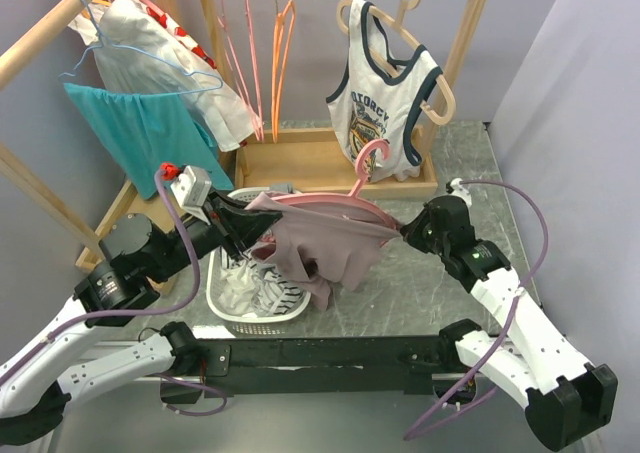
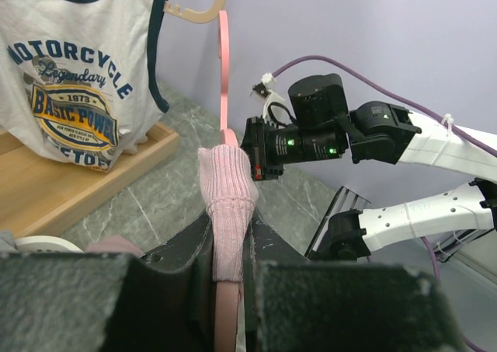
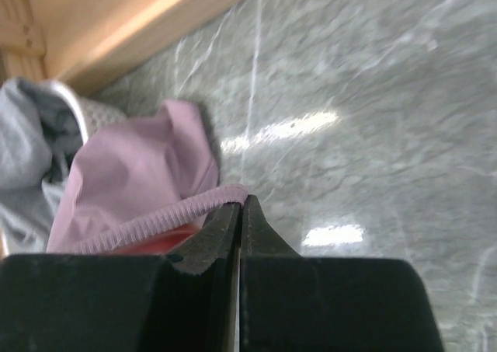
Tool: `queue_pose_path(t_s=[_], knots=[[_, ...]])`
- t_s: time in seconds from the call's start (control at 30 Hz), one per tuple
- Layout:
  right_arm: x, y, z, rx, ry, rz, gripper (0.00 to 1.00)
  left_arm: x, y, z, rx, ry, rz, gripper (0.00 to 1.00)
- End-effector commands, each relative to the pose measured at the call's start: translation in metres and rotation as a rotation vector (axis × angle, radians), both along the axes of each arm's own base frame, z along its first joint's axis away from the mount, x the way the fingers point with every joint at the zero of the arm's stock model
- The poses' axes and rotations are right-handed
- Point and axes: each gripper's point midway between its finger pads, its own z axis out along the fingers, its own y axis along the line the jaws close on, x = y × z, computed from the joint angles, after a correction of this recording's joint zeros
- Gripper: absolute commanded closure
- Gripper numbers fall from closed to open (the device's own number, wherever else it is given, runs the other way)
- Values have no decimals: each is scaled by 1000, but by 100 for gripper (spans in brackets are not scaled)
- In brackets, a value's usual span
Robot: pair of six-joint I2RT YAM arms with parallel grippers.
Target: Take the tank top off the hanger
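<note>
Pink tank top (image 1: pixel 325 248), still on its pink hanger (image 1: pixel 368 161), hangs above the marbled surface (image 1: pixel 420 293), partly over a laundry basket (image 1: pixel 225 308). The left pincer (image 2: pixel 229 243) clamps one ribbed strap; the right pincer (image 3: pixel 239 212) pinches the other.

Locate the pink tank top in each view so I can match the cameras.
Top external: tank top at centre, draped on the pink hanger.
Left wrist: tank top strap, bottom centre.
Right wrist: tank top, lower left.
Shared landmark: grey marble table.
</note>
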Motion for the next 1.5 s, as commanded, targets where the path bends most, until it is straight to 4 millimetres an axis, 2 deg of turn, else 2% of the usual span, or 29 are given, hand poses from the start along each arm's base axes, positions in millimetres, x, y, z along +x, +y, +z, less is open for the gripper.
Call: queue_pose_path(t_s=[0.0,0.27,0.47,0.67,0.77,0.87,1.0,1.1,1.17,1.27,1.37,1.47], knots=[[-4,-4,-18,-40,34,50,100,-22,41,96,-269,-203,49,99],[-13,15,-6,44,-13,137,100,-16,24,97,-295,-210,11,99],[-24,30,-14,99,30,207,100,-12,26,101,-318,-225,37,99],[-27,42,-9,91,28,266,100,-8,21,101,-336,-221,30,99],[-29,39,-22,43,103,256,100,-9,23,105,-362,-229,32,99],[-29,27,-36,-3,148,188,100,-7,29,109,-360,-240,66,99],[-28,29,-36,23,132,172,100,-12,38,113,-379,-253,77,99],[-26,13,-37,-15,134,81,100,-9,43,111,-376,-242,104,99],[-24,26,-27,47,81,130,100,-9,46,110,-381,-241,116,99],[-28,48,-24,112,90,232,100,-5,46,105,-397,-235,128,99],[-27,60,-15,102,80,273,100,-2,38,104,-397,-233,113,99],[-33,82,-5,127,80,350,100,-2,32,103,-397,-229,93,99]])
